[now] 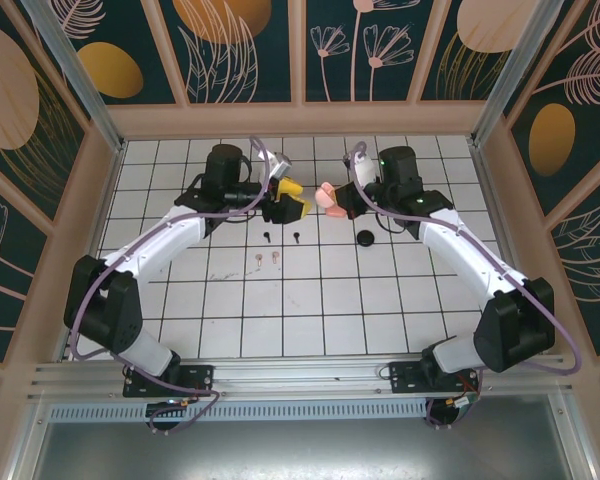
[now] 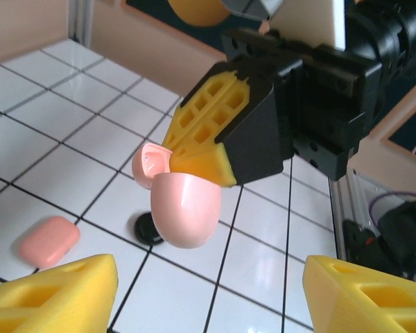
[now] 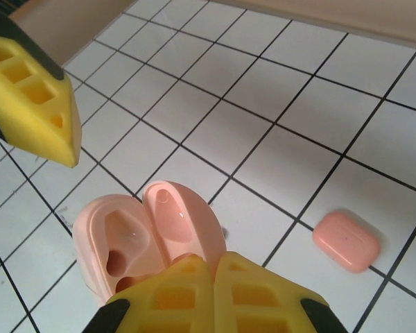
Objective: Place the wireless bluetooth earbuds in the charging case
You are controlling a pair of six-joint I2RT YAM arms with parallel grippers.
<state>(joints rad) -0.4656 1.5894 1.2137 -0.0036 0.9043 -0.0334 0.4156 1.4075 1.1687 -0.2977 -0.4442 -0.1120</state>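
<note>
Caught the earbuds (image 1: 296, 237) loose on the tiled table (image 1: 380, 300): a black pair (image 1: 268, 237) and, just nearer the arm bases, a pale pair (image 1: 261, 259). Each stem pointed toward the arm bases.

Found the case (image 3: 125, 236), pale pink, raised off the tiles and hinged open, sockets up toward the right wrist camera. Pinched at its near edge by the right gripper (image 3: 213, 270), clamped tight on it.

Saw the left gripper (image 2: 208, 298) facing that case at close range, yellow fingers (image 2: 55, 295) spread wide, nothing between them.

Noted a closed coral case (image 3: 347, 241) lying flat beside the raised one, and a black disc (image 1: 365, 238) on the tiles near the right arm.

Judged the left gripper the nearer to both pairs. Placed the black pair just on the base side of it and lower, down on the table, apart from the lifted case. Likely called for a move in to the raised case by the free left arm, the earbuds staying on the table.
</note>
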